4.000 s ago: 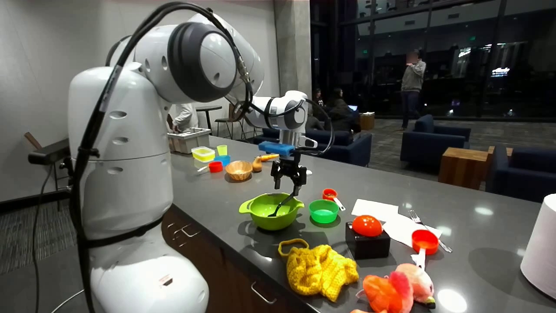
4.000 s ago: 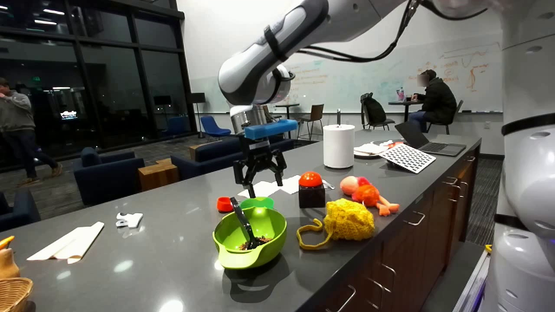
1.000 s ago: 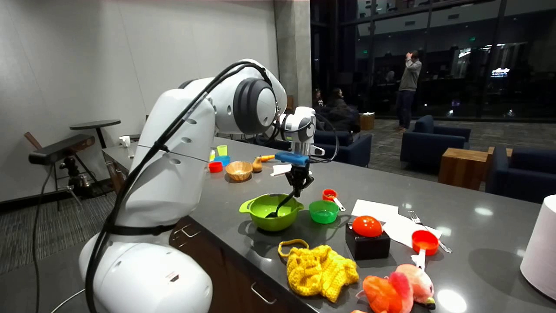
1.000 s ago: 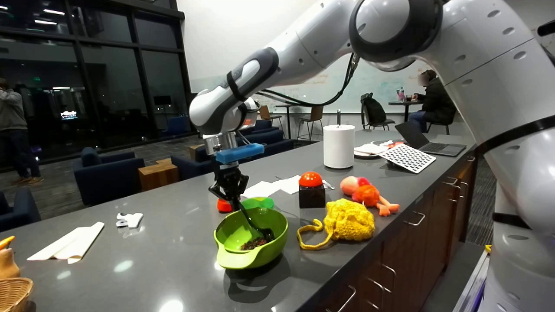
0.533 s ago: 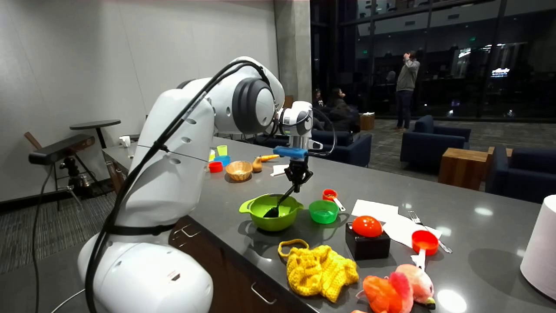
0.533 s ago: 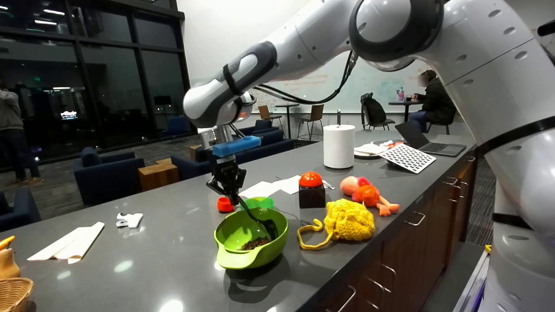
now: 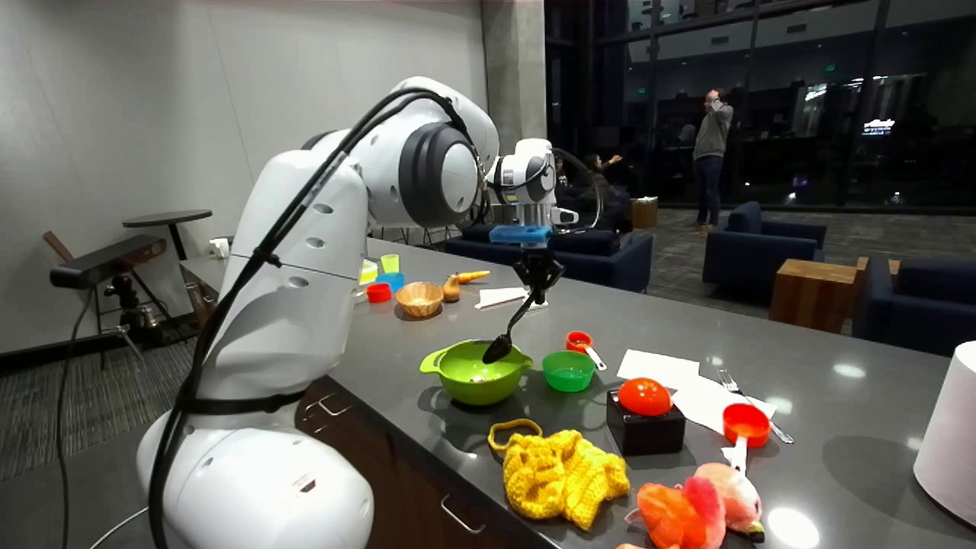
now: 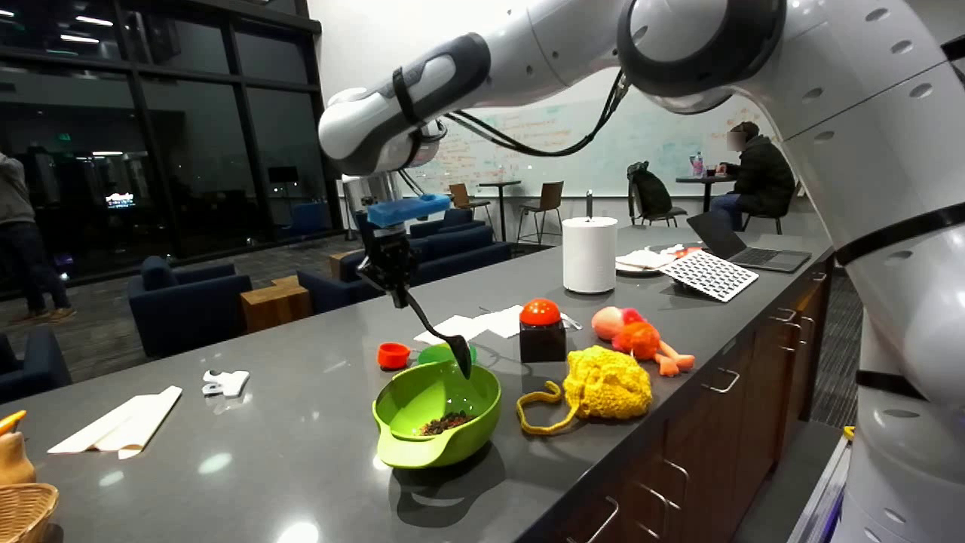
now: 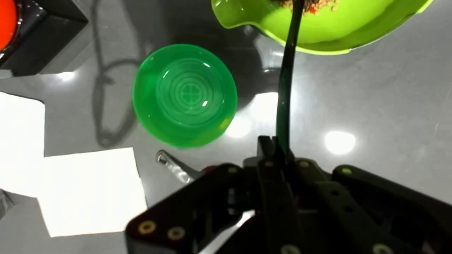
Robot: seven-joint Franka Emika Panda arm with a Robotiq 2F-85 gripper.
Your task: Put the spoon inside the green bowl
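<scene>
My gripper (image 7: pixel 538 296) is shut on the handle end of the dark spoon (image 7: pixel 499 348), which hangs tilted with its head lowest. In an exterior view the spoon's head (image 8: pixel 460 354) appears at about the far rim of the larger lime bowl (image 8: pixel 411 451), above the bits lying in it. The small green bowl (image 7: pixel 568 375) stands on the counter beside the lime bowl, with nothing visible inside. In the wrist view the spoon's handle (image 9: pixel 286 81) runs up from my fingertips to the lime bowl, and the green bowl (image 9: pixel 148 116) lies left of the handle; the spoon's head is out of frame.
Close to the green bowl are a red cup (image 7: pixel 577 340) with a pale handle and a black box (image 7: pixel 646 433) with an orange-red dome. White papers (image 7: pixel 659 367), a yellow knitted thing (image 7: pixel 560 476), a fork (image 7: pixel 732 381) and plush toys (image 7: pixel 686 511) also lie around.
Four seconds ago the gripper was open above the spoon resting in the lime bowl. It has since shut on the handle, and over the last half second has lifted the spoon upward.
</scene>
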